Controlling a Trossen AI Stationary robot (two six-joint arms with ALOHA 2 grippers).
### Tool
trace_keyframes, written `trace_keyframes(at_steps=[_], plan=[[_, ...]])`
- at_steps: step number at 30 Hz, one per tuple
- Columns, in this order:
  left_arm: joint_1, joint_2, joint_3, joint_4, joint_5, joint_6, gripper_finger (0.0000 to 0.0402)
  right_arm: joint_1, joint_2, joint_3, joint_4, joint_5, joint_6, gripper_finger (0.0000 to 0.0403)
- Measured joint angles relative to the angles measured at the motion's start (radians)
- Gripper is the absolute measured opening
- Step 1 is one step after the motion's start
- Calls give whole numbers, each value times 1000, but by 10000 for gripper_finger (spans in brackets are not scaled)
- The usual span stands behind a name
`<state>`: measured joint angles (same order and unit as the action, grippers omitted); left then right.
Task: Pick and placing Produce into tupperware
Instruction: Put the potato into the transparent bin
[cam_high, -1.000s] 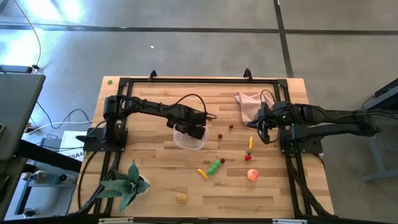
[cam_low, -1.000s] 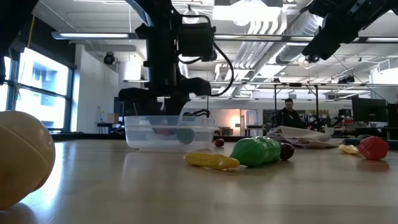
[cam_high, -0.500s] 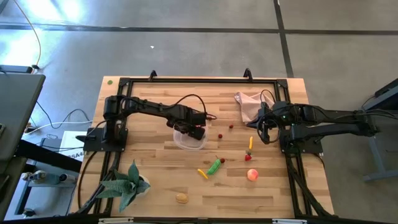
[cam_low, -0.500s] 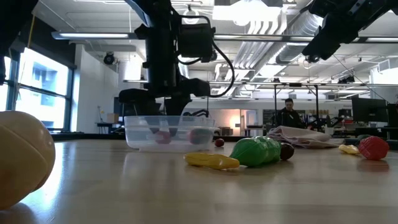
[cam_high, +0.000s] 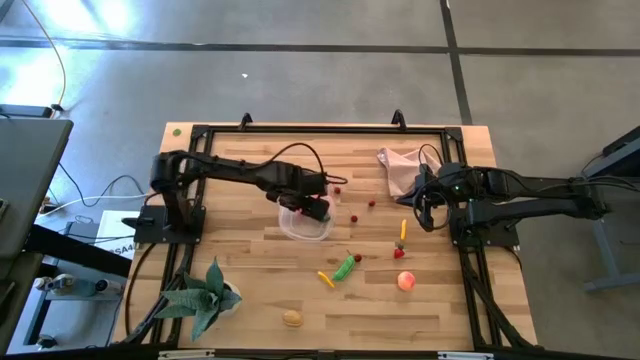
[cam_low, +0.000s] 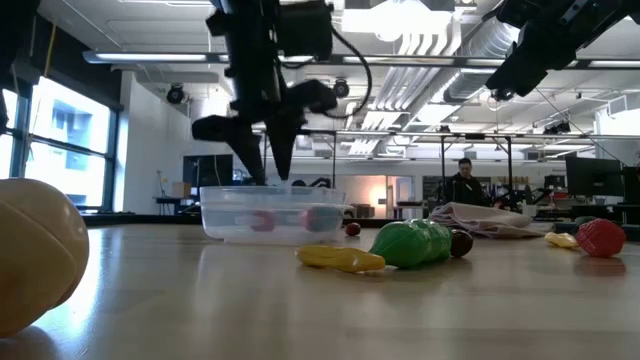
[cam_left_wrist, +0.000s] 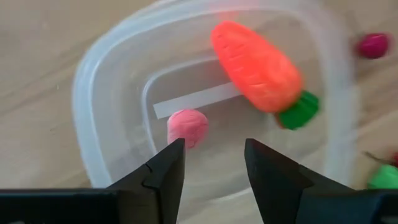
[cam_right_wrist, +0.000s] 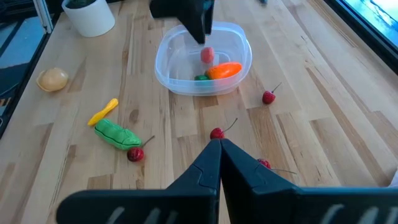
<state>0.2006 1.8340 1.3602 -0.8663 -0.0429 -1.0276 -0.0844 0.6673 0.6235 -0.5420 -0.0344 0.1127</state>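
Now | left gripper (cam_left_wrist: 211, 165) is held released just above the tupperware (cam_high: 305, 223), nothing gripped | orange carrot (cam_left_wrist: 256, 67) and pink ball (cam_left_wrist: 188, 126) are seen lying inside the tub | right gripper (cam_right_wrist: 216, 149) is kept clenched near the pink cloth (cam_high: 402, 166), empty.

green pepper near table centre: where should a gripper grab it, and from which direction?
Probably straight down, fingers across the narrow width at mid-length. The green pepper lies flat and elongated, running diagonally. A yellow piece sits at its lower end and a red berry at the upper end, so the middle of its long sides is the free part.
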Motion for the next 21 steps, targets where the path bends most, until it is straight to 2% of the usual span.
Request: trace_keyframes(at_steps=[7, 15, 21], plan=[[-118, -107, 0, -64, -22, 11, 151, 0, 0, 0, 0, 0, 2, 0], [-391, -131, 0, -144, -44, 55, 133, 0, 0, 0, 0, 0, 0, 0], [-579, -131, 0, -124, -44, 105, 113, 0, 0, 0, 0, 0, 1, 0]])
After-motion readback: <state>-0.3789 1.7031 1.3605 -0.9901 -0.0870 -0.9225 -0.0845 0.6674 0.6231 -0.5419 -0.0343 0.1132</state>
